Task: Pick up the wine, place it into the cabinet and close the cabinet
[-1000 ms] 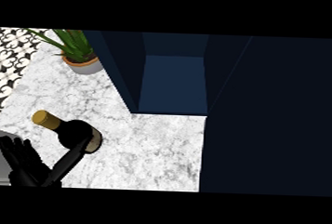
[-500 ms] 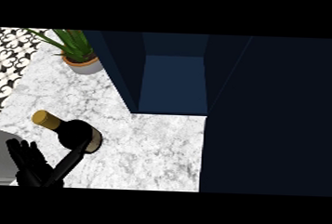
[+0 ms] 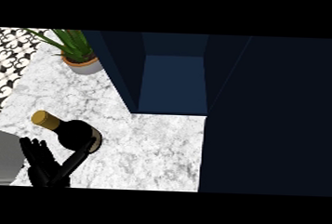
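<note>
The wine bottle (image 3: pixel 72 131) stands on the marble surface (image 3: pixel 154 146) at about 8 o'clock. The left hand (image 3: pixel 47 163) sits just below it, fingers spread, thumb touching the bottle's side. The open cabinet (image 3: pixel 173 81) lies toward 12 o'clock, a potted plant (image 3: pixel 78 52) at 10 o'clock.

Even light is brightening the marble counter (image 3: pixel 154 146); the open cabinet (image 3: pixel 173 81) is sitting in deep shade.
</note>
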### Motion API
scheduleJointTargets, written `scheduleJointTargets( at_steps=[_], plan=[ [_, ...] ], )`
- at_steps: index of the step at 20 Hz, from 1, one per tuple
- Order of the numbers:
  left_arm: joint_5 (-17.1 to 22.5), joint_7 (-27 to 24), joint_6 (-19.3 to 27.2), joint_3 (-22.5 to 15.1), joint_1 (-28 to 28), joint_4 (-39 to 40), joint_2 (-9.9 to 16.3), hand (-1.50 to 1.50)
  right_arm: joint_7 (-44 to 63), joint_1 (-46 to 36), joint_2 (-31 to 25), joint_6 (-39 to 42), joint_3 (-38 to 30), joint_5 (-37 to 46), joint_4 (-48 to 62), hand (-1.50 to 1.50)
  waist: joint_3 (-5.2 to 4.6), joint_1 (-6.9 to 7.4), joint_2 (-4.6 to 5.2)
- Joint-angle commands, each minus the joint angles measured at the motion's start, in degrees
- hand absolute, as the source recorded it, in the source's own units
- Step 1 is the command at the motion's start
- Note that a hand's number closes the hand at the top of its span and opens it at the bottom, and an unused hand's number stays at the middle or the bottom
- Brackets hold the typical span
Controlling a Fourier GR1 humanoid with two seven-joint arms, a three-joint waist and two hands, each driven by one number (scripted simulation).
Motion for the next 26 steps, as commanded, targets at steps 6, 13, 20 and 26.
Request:
scheduleJointTargets(
  at_steps=[6,13,20,26],
  plan=[
    [8.40,-10.42,-2.98,-0.99,-4.07,12.04,-0.19,-1.50,-4.46,4.05,0.71,2.14,-0.14,1.04,0.05,-1.50,0.00,-0.05,-0.01],
    [10.88,-15.76,-15.99,6.30,-11.16,24.19,-0.19,-1.50,-0.96,2.31,1.38,0.05,2.11,3.09,-2.25,-1.50,-0.03,-0.19,0.02],
    [11.21,-20.37,-19.50,10.50,-19.23,37.24,0.51,-1.50,-1.93,1.56,1.44,0.61,1.77,3.00,0.40,-1.50,-0.04,-0.36,0.10],
    [12.71,-19.08,-23.14,7.70,-14.30,33.48,1.99,1.50,-2.55,4.13,2.58,0.93,4.64,5.42,-1.60,-1.50,0.00,-0.10,0.00]
  ],
)
